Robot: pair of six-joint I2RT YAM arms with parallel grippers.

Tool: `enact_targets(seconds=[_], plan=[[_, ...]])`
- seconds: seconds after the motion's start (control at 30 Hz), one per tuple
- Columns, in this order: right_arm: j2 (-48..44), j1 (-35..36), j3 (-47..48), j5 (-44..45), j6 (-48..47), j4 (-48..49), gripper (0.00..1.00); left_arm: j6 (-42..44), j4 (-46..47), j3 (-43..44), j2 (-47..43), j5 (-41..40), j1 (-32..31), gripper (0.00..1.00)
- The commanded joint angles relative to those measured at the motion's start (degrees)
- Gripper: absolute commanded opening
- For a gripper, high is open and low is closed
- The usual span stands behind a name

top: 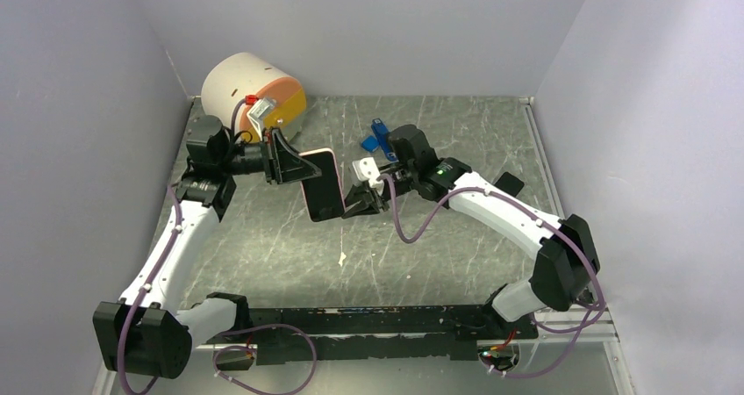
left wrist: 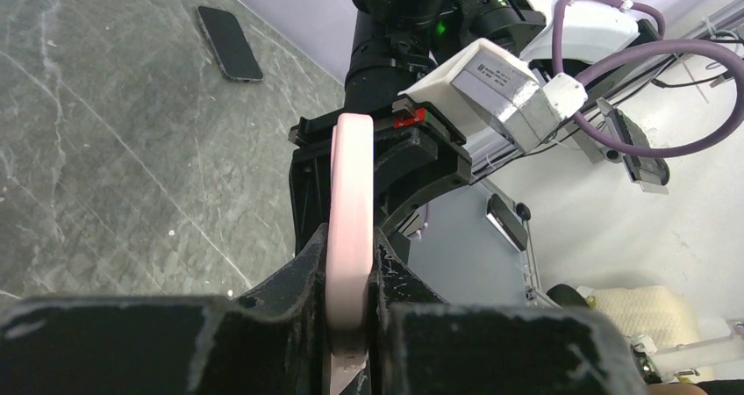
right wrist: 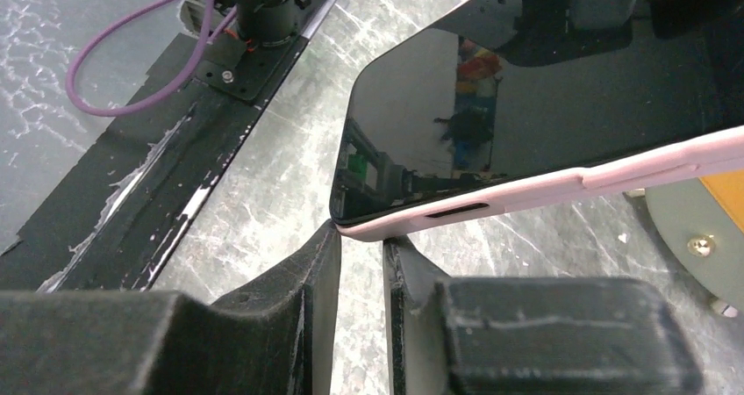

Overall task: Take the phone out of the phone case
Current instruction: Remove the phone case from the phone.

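Left gripper (left wrist: 351, 268) clamps pink case (left wrist: 353, 175); phone (right wrist: 561, 105) partly cropped.

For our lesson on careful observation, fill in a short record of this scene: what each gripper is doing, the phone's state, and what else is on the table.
left gripper: shut on the pink case, holding it upright
phone: still inside the case, screen dark
right gripper: jaws slightly apart, tips at the phone's corner
on the table: a second phone, a round container
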Motion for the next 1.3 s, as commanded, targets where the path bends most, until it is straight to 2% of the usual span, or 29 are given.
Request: enact_targets(seconds=[0.0,0.2,0.33,0.43,0.5,0.7,0.83,1.1,1.27], plan=[[0.46,-0.04,-0.58,8.41,1.26,14.67,0.00,-6.09,1.72,1.32,-1.52,6.17,-3.02,0.02],[-0.43,-0.19,-3.48,10.23,6.93,20.52,0.00,-3.76,-1.33,1.66,-1.57,4.80,-3.02,0.02],[-1.11,-0.70,-6.53,11.87,12.86,26.53,0.00,-7.01,3.04,-0.31,-1.70,4.62,-3.01,0.02],[-1.31,-1.73,-7.64,8.53,19.24,30.14,0.07,-3.38,-1.93,-0.06,-1.77,2.20,-3.06,0.03],[-2.01,-1.84,-8.77,7.62,22.63,32.31,0.12,-2.83,-2.11,-0.72,-1.97,0.47,-3.06,0.03],[-4.43,-2.14,-14.35,7.46,34.16,42.87,0.27,-6.24,3.88,-4.76,-2.26,-2.99,-2.98,0.02],[-5.15,-2.25,-15.94,7.51,40.93,48.23,0.31,-7.50,6.69,-6.66,-2.26,-5.11,-3.04,0.02],[-4.28,-3.29,-16.46,10.81,53.10,55.32,0.33,-16.00,18.99,-11.67,-1.47,-5.89,-2.98,0.03],[-2.77,-3.44,-17.16,8.85,60.56,61.54,0.33,-16.94,20.14,-12.77,-0.77,-9.90,-2.91,0.03]])
